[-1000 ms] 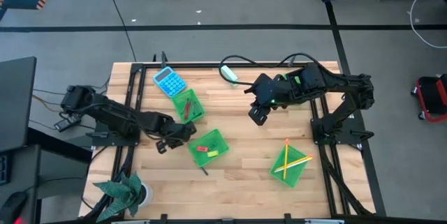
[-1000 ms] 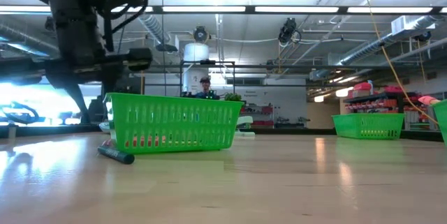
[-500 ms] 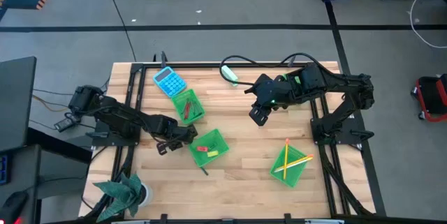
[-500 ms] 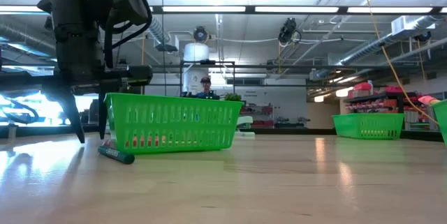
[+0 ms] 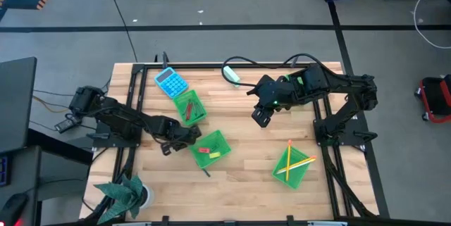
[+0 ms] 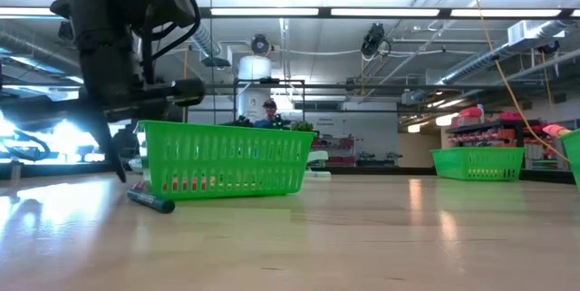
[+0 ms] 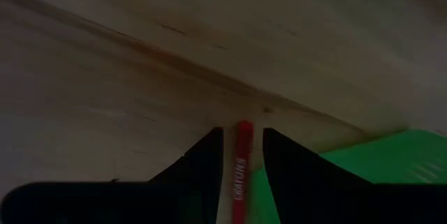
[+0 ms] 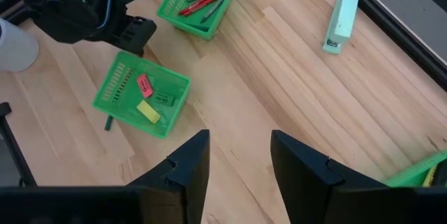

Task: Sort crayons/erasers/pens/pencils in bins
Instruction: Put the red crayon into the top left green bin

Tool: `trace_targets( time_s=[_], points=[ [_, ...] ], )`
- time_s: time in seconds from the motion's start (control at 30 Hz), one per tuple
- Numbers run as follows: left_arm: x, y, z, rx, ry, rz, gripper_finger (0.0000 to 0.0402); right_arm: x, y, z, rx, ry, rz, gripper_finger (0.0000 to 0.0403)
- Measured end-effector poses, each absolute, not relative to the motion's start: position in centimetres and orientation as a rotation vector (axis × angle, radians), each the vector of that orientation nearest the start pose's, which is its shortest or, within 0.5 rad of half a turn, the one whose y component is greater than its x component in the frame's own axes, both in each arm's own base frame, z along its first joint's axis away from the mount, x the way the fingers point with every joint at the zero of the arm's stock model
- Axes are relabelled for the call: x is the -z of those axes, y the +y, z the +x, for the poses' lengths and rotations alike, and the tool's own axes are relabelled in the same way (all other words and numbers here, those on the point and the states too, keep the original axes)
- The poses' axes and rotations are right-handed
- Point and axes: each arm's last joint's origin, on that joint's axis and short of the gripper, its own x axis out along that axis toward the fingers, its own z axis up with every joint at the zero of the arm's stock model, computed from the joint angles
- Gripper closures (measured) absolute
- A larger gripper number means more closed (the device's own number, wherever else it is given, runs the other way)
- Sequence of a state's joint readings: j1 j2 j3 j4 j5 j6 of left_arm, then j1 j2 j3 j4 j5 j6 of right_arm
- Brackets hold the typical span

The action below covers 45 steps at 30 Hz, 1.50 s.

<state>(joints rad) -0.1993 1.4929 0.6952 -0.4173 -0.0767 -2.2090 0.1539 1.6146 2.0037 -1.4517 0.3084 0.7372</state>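
- Writing: the red crayon (image 7: pixel 241 165) carries dark lettering along its barrel in the left wrist view; the letters cannot be read with certainty.
- Left gripper (image 5: pixel 168 146): low over the table (image 5: pixel 246 148), just beside the left edge of the eraser bin (image 5: pixel 211 149); its two fingers (image 7: pixel 202 161) stand slightly apart with the red crayon between them, though contact with the pads cannot be told.
- Crayon axis: the long axis runs parallel to the fingers, the tip pointing forward past the fingertips toward the bare wood.
- Eraser bin: holds a pink-red eraser (image 8: pixel 145 85), a yellow eraser (image 8: pixel 148 111) and a green eraser (image 8: pixel 165 100); a dark crayon (image 6: pixel 150 201) lies flat on the table against its outer corner.
- Crayon bin (image 5: pixel 189 107): holds red sticks, beside the blue calculator (image 5: pixel 170 82).
- Pencil bin (image 5: pixel 294 165): holds long yellow and orange pencils (image 5: pixel 296 164) crossing one another.
- Right gripper (image 5: pixel 261 117): waits above mid-table, fingers apart and empty.
- Teal-and-white block (image 8: pixel 341 12): lies near the far table edge.
- Change from one second earlier: the left arm has reached further toward the eraser bin; in the low view its gripper has come down beside that bin. The right arm is unmoved.
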Motion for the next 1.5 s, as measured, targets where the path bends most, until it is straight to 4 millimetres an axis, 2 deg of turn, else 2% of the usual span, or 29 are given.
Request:
trace_targets(
  time_s=[1.0, 1.13, 1.3, 1.5],
  points=[
    [-14.2, -4.7, 24.1, -1.187, 0.796, -1.687, 0.0293, -43.2, 3.5, 28.0, 0.502, 0.922, 0.417, 0.0245],
    [-14.3, -4.7, 24.1, -1.196, 0.794, -1.692, 0.0305, -43.2, 3.5, 28.0, 0.499, 0.923, 0.412, 0.0245],
    [-15.3, -4.8, 24.6, -1.224, 0.789, -1.677, 0.0326, -43.2, 3.5, 28.0, 0.493, 0.925, 0.402, 0.0245],
    [-14.9, -4.7, 24.6, -1.260, 0.805, -1.676, 0.0333, -43.2, 3.5, 28.0, 0.481, 0.930, 0.377, 0.0245]
  ],
)
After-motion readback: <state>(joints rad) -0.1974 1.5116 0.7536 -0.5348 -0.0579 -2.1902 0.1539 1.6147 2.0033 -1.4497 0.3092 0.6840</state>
